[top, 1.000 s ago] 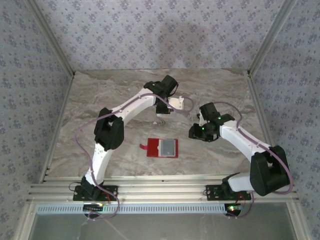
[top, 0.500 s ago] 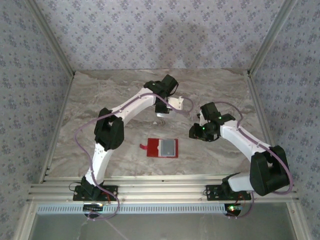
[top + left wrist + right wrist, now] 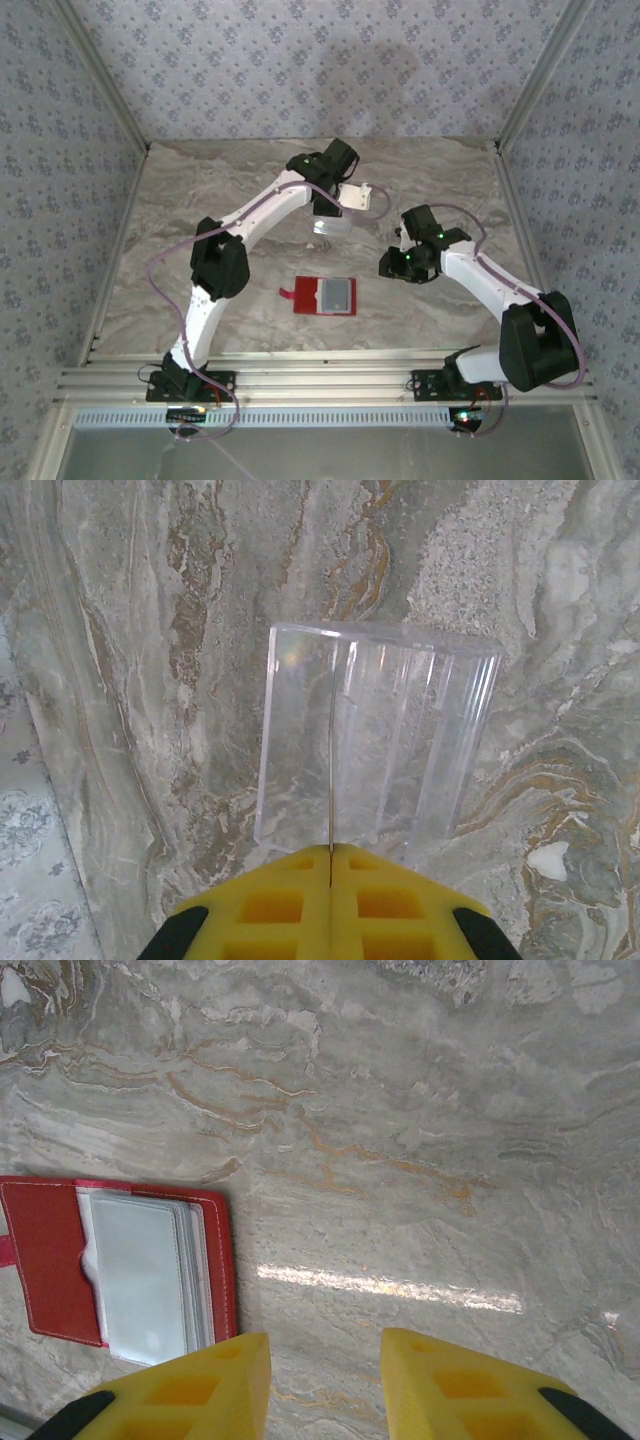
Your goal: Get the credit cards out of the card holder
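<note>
Card holder (image 3: pixel 325 297) lies open on the table (image 3: pixel 200 190); left fingers (image 3: pixel 270 905) pinch a clear plastic piece, right fingers (image 3: pixel 190 1390) spread.

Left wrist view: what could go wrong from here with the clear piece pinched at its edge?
The left fingers grip the clear plastic piece only by its near edge, so it may slip or pivot out. The card holder lies open and unpinned near the open right fingers; it might slide when next touched.

Left arm (image 3: pixel 262 208) stretched out beyond the card holder (image 3: pixel 325 297) — left gripper (image 3: pixel 331 848) pinched tight on a clear plastic piece. Right arm (image 3: pixel 482 282) bent, right gripper (image 3: pixel 325 1341) just right of the holder, fingers apart, gripping nothing.
</note>
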